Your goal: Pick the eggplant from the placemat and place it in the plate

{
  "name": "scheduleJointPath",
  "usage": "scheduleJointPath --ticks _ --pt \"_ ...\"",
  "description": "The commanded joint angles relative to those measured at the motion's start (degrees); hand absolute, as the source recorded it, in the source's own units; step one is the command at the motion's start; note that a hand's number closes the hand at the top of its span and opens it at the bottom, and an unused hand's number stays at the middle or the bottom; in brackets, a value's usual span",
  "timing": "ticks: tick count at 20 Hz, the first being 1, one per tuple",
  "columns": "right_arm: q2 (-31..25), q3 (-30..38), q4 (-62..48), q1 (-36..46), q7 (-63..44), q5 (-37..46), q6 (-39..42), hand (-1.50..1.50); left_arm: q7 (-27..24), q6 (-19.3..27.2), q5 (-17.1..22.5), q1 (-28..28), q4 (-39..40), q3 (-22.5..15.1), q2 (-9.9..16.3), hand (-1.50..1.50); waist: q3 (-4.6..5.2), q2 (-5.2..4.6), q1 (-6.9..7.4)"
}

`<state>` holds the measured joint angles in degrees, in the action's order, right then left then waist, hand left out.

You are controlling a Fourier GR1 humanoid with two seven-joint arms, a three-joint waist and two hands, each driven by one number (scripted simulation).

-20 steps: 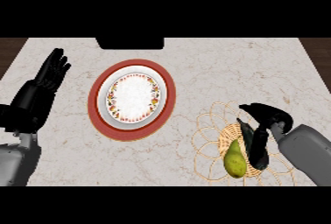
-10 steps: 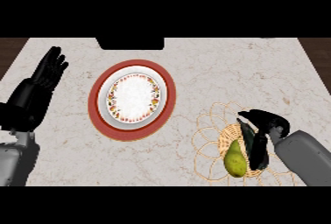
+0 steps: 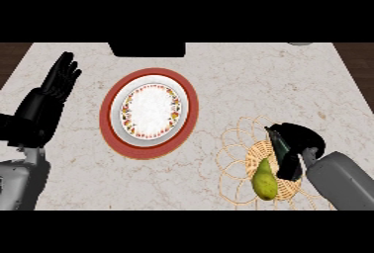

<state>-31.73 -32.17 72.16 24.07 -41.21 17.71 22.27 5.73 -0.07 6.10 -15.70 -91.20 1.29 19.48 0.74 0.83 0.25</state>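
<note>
A green-yellow, pear-shaped fruit (image 3: 264,180) lies on the woven wicker placemat (image 3: 237,148) at the counter's lower right; a dark purple eggplant lies beside it. My right hand (image 3: 294,144) sits just right of the fruit, its fingers (image 3: 288,165) curled round the eggplant. Whether they touch the pear-shaped fruit I cannot tell. A white plate (image 3: 152,109) with a patterned rim rests on a red round charger (image 3: 111,133) left of centre, with nothing on it. At the left edge my left hand (image 3: 50,96) rests open, fingers up.
A dark object (image 3: 146,49) stands at the counter's back edge above the plate. The marble counter (image 3: 241,84) ends in wooden floor at both upper corners. My grey right forearm (image 3: 342,180) covers the placemat's lower right part.
My right hand has drawn a little down and left, closing in beside the fruit. The left hand has drifted slightly up and right. The fruit and plate have stayed put.
</note>
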Motion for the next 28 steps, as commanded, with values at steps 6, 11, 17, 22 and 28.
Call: scheduleJointPath --ticks 6,11,17,22,28 --pt "4.32 -1.25 9.40 -10.78 -18.73 15.96 -21.09 1.50 -0.65 1.28 -1.35 3.57 0.28 1.24 -0.48 0.00 -0.52 0.78 -4.71" --pt "5.44 -3.21 17.91 -17.66 -31.52 27.91 -30.38 1.50 1.11 1.32 -0.51 4.47 -1.22 3.02 0.93 0.00 -0.40 1.71 -6.20" --pt "9.25 -7.64 34.42 -24.59 -37.94 43.48 -31.33 1.50 1.58 -0.41 0.55 5.06 -3.16 4.37 3.03 0.00 -0.48 1.22 -4.79" --pt "17.12 -14.99 46.67 -23.66 -38.96 58.45 -26.03 1.50 2.52 0.17 0.18 2.30 -1.44 2.91 1.36 0.00 -0.44 0.61 -4.27" --pt "31.21 -22.24 47.11 -17.19 -38.57 72.67 -24.43 1.50 1.31 -2.12 1.14 -0.18 0.30 2.35 1.13 0.00 -0.57 -0.47 -1.50"
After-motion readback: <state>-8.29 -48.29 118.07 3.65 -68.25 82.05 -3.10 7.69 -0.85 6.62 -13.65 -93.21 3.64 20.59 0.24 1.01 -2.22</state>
